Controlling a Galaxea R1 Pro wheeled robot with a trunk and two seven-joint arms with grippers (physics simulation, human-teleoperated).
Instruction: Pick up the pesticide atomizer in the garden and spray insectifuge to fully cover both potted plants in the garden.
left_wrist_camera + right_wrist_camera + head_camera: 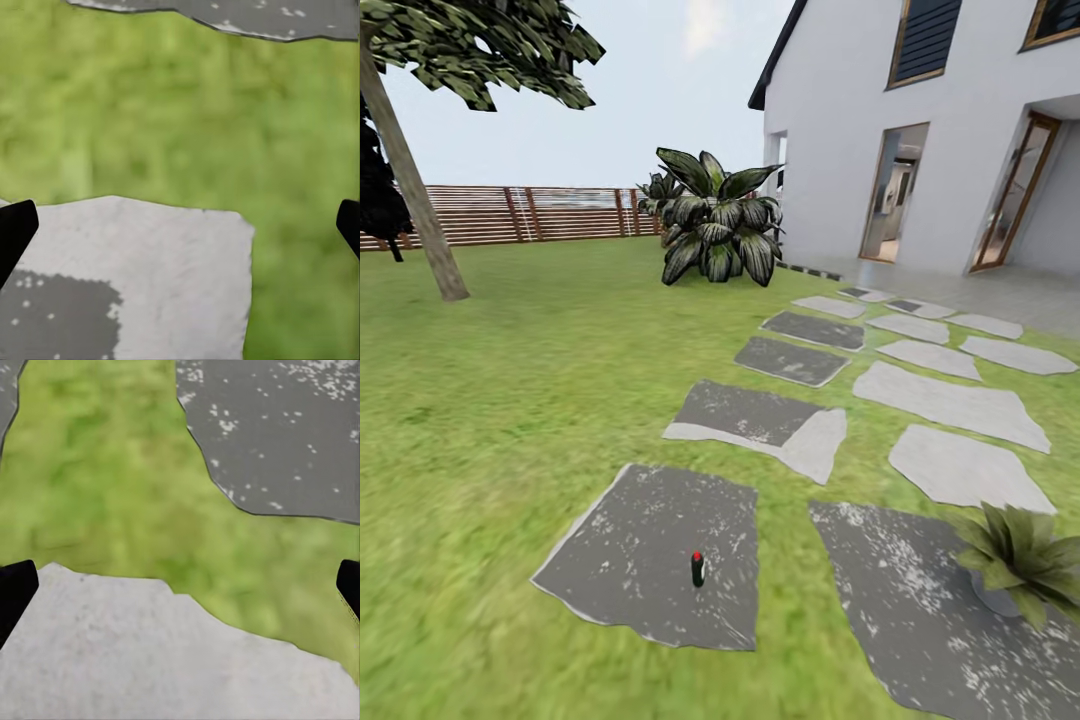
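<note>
In the head view the garden lawn (pixel 510 400) spreads ahead, crossed by grey stone paving (pixel 650 550). One potted plant (pixel 1020 550), a low rosette of olive-green leaves over a small grey pot, sits at the right on a dark slab. A small dark upright bottle-like thing with a red top (pixel 697 568) stands on the near slab; it is too small to tell whether it is the pesticide atomizer. My left gripper (pixel 180 225) hangs open over a pale slab and grass. My right gripper (pixel 180 589) is open too, above paving and grass, holding nothing.
A big dark-leaved bush (pixel 715 225) stands mid-distance beside the stone path. A leaning tree trunk (pixel 415 200) rises at the left. The brown slat fence (pixel 510 213) closes the back, and a white house (pixel 960 130) with doorways fills the right.
</note>
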